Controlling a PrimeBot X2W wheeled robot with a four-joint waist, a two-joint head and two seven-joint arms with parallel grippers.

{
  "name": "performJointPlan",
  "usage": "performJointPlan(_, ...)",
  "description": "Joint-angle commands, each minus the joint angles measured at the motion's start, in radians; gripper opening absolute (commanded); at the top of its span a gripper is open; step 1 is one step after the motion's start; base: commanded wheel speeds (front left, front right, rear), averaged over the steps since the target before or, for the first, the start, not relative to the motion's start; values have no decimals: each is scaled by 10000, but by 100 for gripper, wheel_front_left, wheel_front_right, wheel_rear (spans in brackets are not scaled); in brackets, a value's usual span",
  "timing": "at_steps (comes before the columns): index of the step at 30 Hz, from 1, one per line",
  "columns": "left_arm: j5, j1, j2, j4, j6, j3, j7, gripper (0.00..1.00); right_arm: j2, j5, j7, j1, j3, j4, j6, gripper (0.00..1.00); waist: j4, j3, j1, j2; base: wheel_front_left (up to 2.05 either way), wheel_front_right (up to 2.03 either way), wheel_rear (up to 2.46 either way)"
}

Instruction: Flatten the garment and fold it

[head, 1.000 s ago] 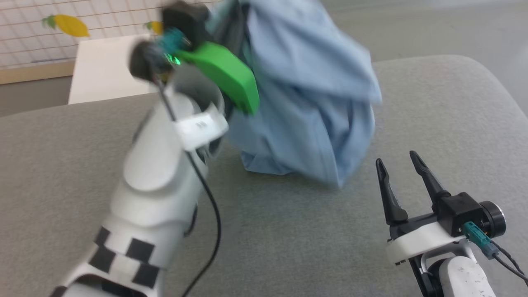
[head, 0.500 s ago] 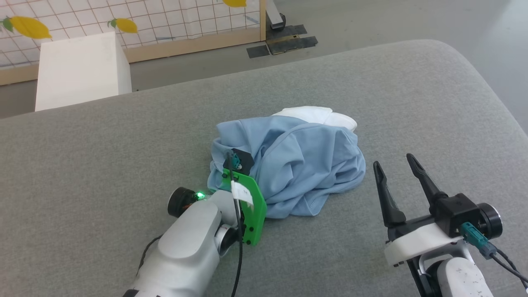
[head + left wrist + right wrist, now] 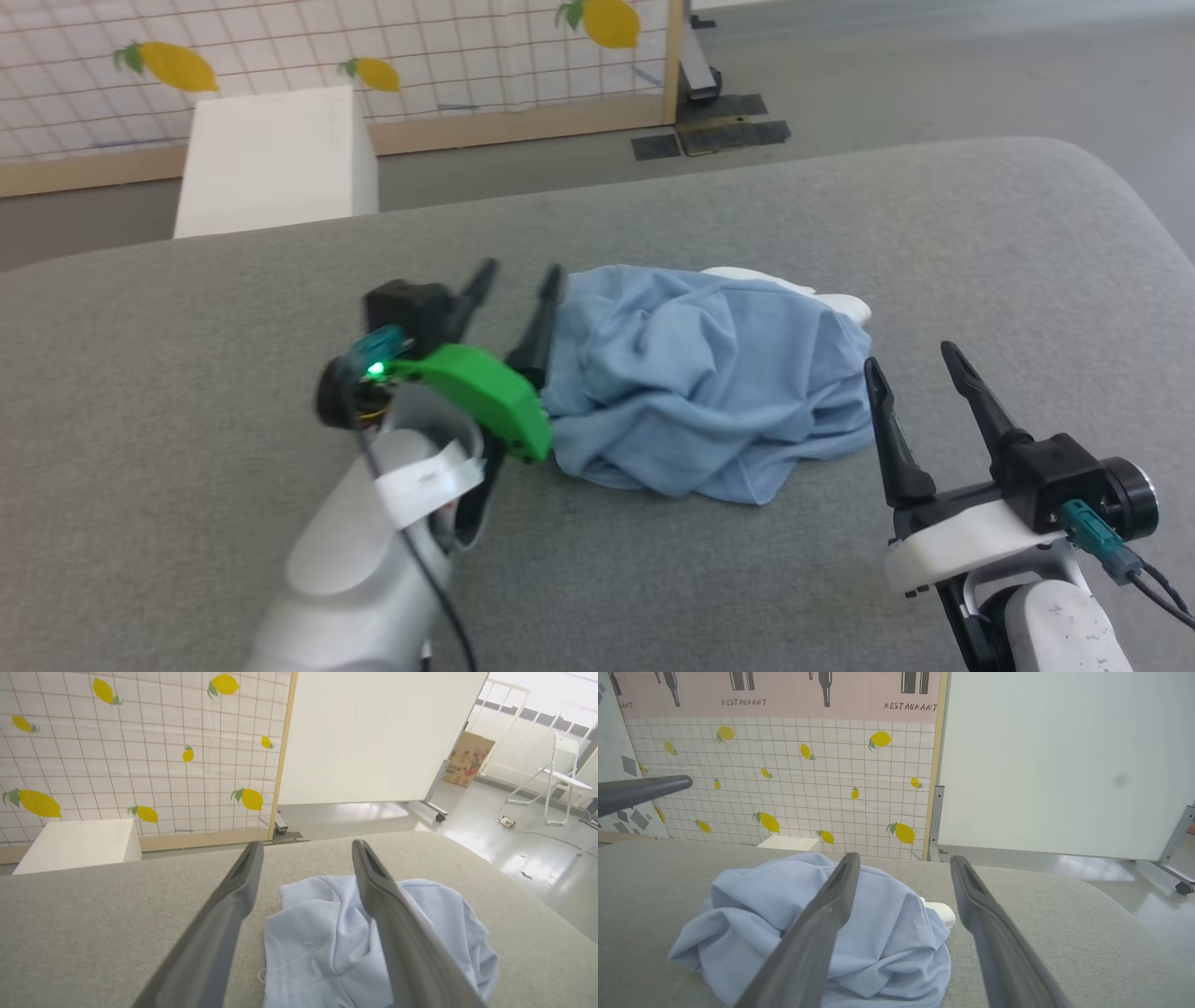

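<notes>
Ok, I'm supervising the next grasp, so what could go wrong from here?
1. The polo shirt lies in a crumpled heap, so a pinch may catch several layers and lift a bundle, not an edge.
2. Only a bit of its white collar shows at the far side, so orientation is easy to misjudge.
3. The open left end effector is well above the table and could close too high.

Left pincer spread wide, empty, angled forward; right pincer spread too, empty.

Bright even daylight, faint shadows, glare on glossy pale floor right of the dark fingers, wide-angle bending at edges.
</notes>
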Motion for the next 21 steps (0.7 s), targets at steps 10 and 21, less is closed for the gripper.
performJointPlan(10, 710, 2104, 1005, -2339, 519, 1676, -1058, 100, 7, -115, 193, 332, -243, -329, -19, 100, 849, -303, 0, 0, 0, 0, 0)
performJointPlan(21, 1965, 4443, 744, -3819, 348, 3211, -1064, 100, 7, -140, 342, 505, -296, -346, -19, 100, 930, -279, 0, 0, 0, 0, 0)
